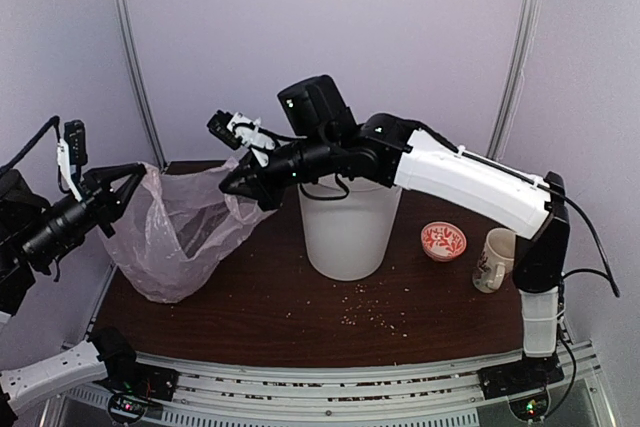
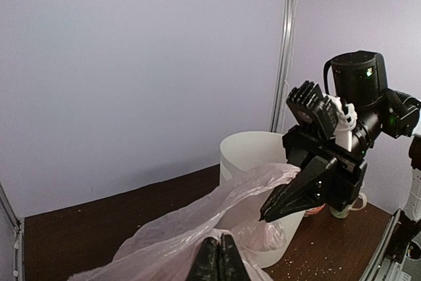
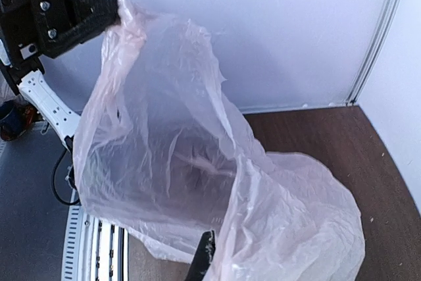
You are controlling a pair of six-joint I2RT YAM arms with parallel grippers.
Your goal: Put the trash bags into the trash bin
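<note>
The pale-pink translucent trash bag (image 1: 178, 232) hangs stretched open between my two grippers, its bottom resting on the table left of the bin. My left gripper (image 1: 134, 177) is shut on the bag's left rim; its closed fingers (image 2: 220, 258) pinch the plastic in the left wrist view. My right gripper (image 1: 230, 187) is shut on the bag's right rim, just left of the bin's rim. The tall white trash bin (image 1: 350, 227) stands upright at mid-table. In the right wrist view the bag (image 3: 197, 162) covers most of my right gripper (image 3: 210, 251); one finger (image 3: 204, 258) shows.
A small red-patterned bowl (image 1: 443, 241) and a floral mug (image 1: 492, 259) stand right of the bin. Crumbs lie on the dark wooden table (image 1: 300, 312) in front of the bin. White walls and metal posts enclose the back and sides.
</note>
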